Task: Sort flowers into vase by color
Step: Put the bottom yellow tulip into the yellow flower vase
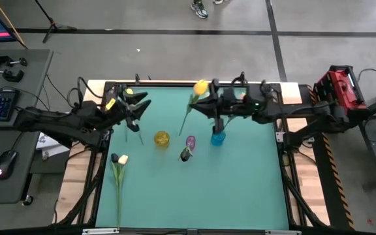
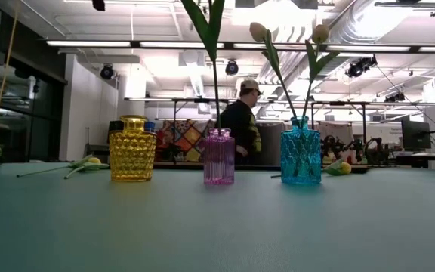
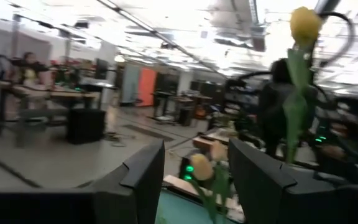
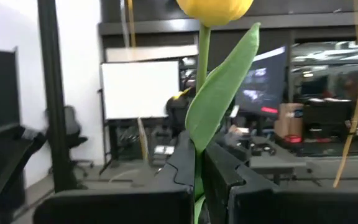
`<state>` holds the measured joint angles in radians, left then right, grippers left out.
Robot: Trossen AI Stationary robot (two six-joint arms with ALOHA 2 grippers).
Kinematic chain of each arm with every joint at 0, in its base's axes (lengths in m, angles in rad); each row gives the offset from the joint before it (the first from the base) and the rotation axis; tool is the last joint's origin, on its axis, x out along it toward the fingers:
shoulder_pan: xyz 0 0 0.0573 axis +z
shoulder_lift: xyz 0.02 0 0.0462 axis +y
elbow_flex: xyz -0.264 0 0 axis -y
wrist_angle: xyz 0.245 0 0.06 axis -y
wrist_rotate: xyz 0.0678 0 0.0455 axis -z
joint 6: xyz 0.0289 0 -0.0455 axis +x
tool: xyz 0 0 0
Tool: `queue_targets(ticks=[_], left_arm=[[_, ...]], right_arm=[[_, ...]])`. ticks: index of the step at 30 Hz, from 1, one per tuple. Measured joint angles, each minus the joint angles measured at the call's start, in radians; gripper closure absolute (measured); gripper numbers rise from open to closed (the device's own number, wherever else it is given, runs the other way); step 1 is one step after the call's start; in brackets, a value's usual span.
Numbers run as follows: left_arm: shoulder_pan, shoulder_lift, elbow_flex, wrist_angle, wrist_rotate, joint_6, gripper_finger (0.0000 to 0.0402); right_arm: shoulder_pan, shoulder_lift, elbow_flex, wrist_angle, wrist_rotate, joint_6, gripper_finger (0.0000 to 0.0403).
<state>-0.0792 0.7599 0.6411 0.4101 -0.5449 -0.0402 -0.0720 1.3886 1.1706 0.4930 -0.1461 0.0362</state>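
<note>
Right claw [image 1: 209, 104] of mine pinches the green stem of a yellow-headed artificial tulip [image 1: 200, 87], its two dark fingers [image 4: 185, 165] pressed together on the stem just below a broad leaf, up beyond the far-left side of the blue faceted glass vase [image 1: 218, 138]. That vase already carries two pale-headed tulips [image 2: 258, 32], standing upright in it. To its left on the teal bench [image 1: 240, 189] stands the small pink ribbed glass vase [image 1: 190, 141] with one long leafy stem rising out of it, and left again the squat yellow dimpled glass vase [image 1: 162, 138], where I see no stem in the low view. Left claw [image 1: 136, 108] sits farther left than the yellow vase, toward the far edge of the bench, its fingers [image 3: 143, 174] spread apart with nothing pinched. Two more tulips [image 1: 119, 160] lie flat on the bench, left of and nearer than the yellow vase. A person [image 2: 240, 121] stands in the room behind.
</note>
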Motion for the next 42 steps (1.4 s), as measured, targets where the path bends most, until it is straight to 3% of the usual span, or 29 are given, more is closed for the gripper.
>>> queue_targets(ticks=[6, 13, 27, 42], left_arm=[[0.000, -0.036, 0.000, 0.003, -0.096, 0.033, 0.0238], [0.000, -0.089, 0.000, -0.001, -0.133, 0.112, 0.0238], [0.000, -0.136, -0.001, -0.050, -0.150, 0.186, 0.0238], [0.000, -0.137, -0.001, -0.047, -0.202, 0.210, 0.0238]], right_arm=[[-0.013, 0.104, 0.000, 0.121, -0.040, -0.011, 0.0403], [-0.035, 0.181, 0.000, 0.249, -0.029, -0.014, 0.0403], [-0.047, 0.261, 0.000, 0.252, -0.023, -0.018, 0.0403], [-0.047, 0.263, 0.000, 0.251, -0.024, -0.089, 0.0403]])
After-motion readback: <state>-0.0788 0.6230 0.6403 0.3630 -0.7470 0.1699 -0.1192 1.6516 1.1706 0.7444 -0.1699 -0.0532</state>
